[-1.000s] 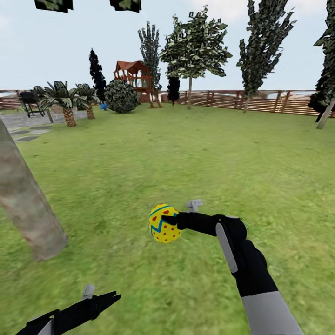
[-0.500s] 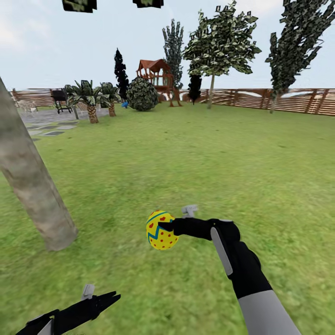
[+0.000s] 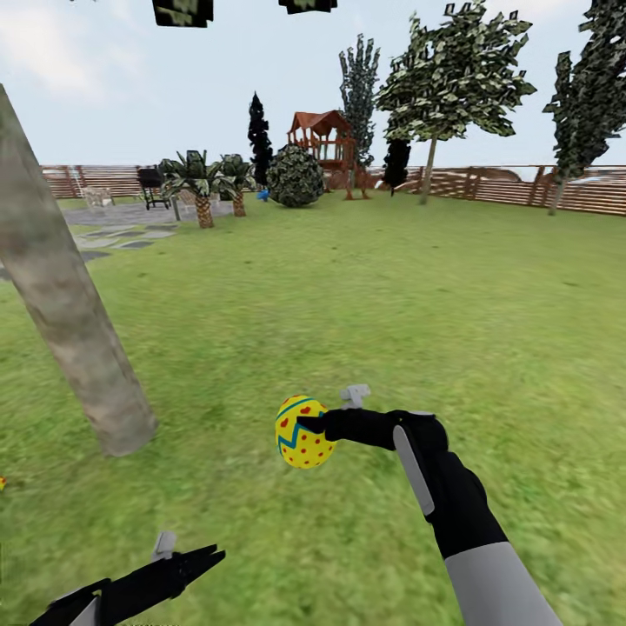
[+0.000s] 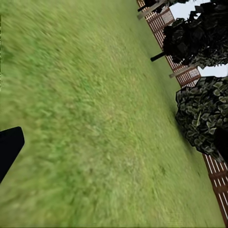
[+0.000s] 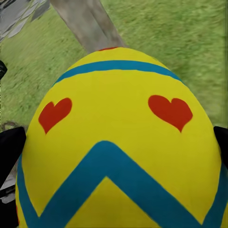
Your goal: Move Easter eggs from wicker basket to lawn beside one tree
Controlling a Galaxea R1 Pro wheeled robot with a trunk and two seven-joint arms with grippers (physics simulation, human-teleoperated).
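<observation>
Egg (image 3: 303, 432) up in the air, pinched in the right end effector (image 3: 306, 427) and carried well above the lawn (image 3: 365, 296) so it clears the grass. The tree (image 3: 74, 326) stands near, off to the left, with open grass between for a set-down. Left end effector (image 3: 187, 561) hangs low; clenched or released, I cannot tell.
</observation>
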